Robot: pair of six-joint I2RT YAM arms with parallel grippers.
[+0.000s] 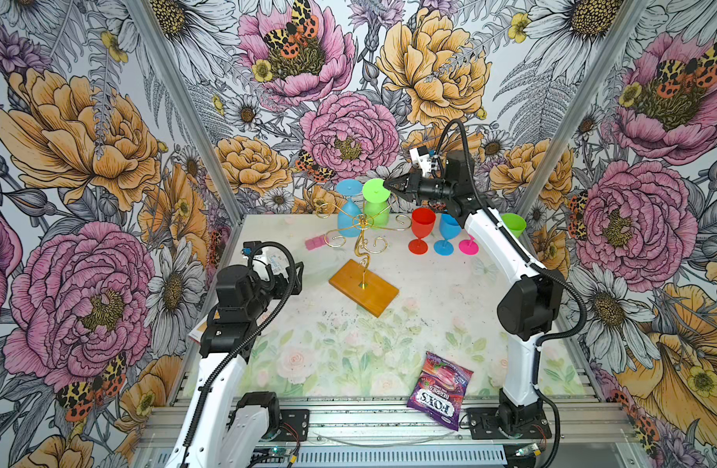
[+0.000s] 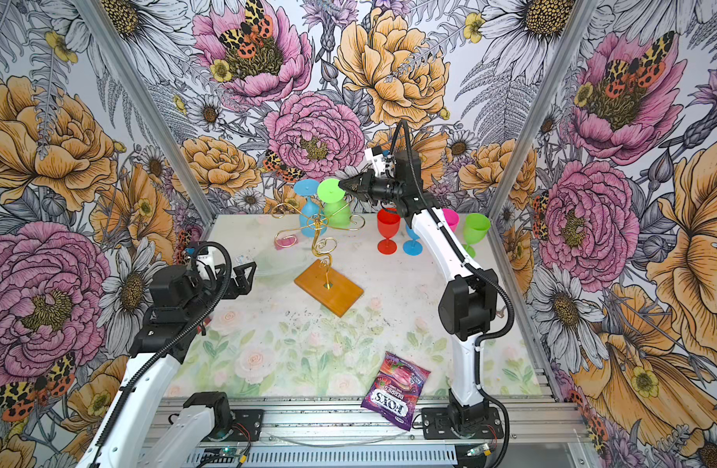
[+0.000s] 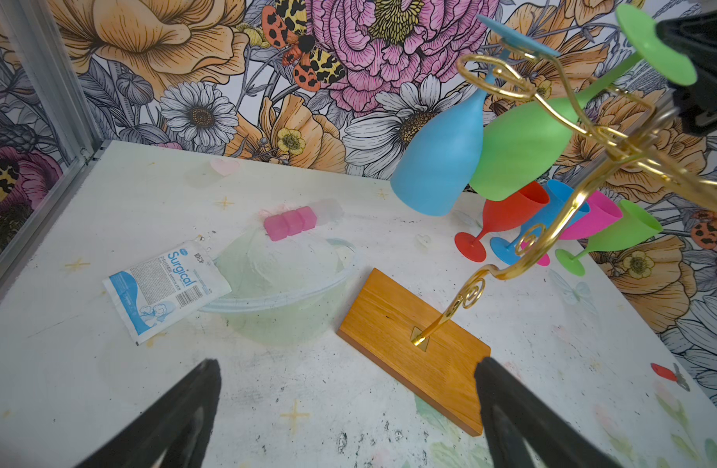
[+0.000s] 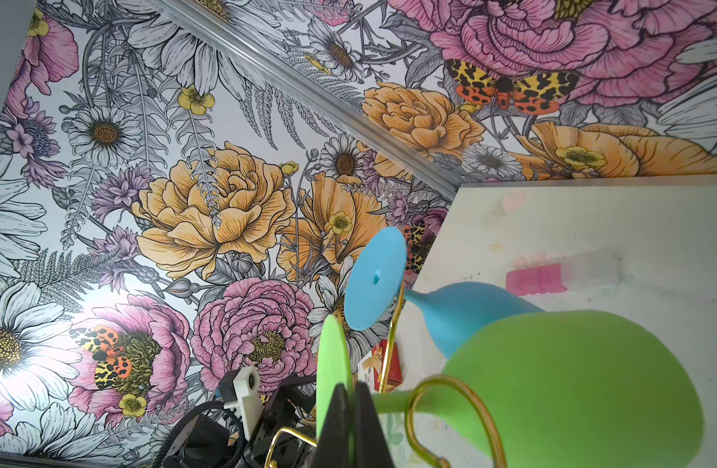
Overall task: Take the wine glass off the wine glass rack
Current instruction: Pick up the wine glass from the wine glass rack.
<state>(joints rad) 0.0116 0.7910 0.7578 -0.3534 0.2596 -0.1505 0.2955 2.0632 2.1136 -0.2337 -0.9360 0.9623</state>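
So, my left tool (image 3: 347,366) sits with jaws apart beside the wine glass rack's (image 1: 363,227) wooden base, while the green wine glass (image 1: 376,204) hangs bowl-down, stem upright, from the rack's top, its foot pinched by my nearer right tool (image 1: 391,185).

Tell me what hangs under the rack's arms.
Two upside-down glasses: blue glass, and green glass with its foot in the right gripper, jaws shut. Whether its stem clears the rack is hidden.
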